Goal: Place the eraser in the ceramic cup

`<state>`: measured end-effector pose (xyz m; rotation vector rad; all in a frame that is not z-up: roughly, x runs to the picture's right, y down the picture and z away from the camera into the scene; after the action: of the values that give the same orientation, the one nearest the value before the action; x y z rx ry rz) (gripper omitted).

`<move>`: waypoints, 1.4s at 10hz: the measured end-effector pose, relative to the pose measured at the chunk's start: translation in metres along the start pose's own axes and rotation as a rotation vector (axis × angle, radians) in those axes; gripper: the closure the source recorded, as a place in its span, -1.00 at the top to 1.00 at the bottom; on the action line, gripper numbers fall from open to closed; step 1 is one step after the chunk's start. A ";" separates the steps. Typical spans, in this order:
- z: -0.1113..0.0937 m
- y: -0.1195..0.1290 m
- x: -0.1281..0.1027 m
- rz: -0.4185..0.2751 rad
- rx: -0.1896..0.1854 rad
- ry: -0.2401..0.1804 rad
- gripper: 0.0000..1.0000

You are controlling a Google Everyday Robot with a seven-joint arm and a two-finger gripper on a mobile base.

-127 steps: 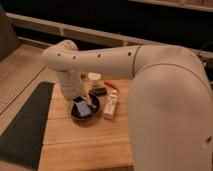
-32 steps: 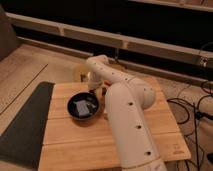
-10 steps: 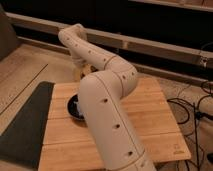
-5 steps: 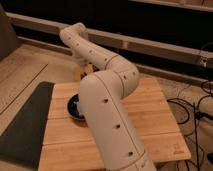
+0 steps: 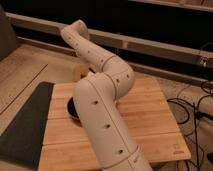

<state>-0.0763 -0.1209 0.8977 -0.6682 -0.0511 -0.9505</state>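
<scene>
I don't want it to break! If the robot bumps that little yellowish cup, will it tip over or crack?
Probably hard and breakable: the ceramic cup sits near the wooden table's back edge, so a shove might drop it. It looks small, so likely light and easy to slide. The end effector is hidden behind the arm, shut.
</scene>
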 end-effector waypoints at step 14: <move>0.019 -0.004 -0.003 -0.024 -0.032 0.049 -1.00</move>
<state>-0.0765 -0.1098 0.9135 -0.6749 -0.0008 -0.9918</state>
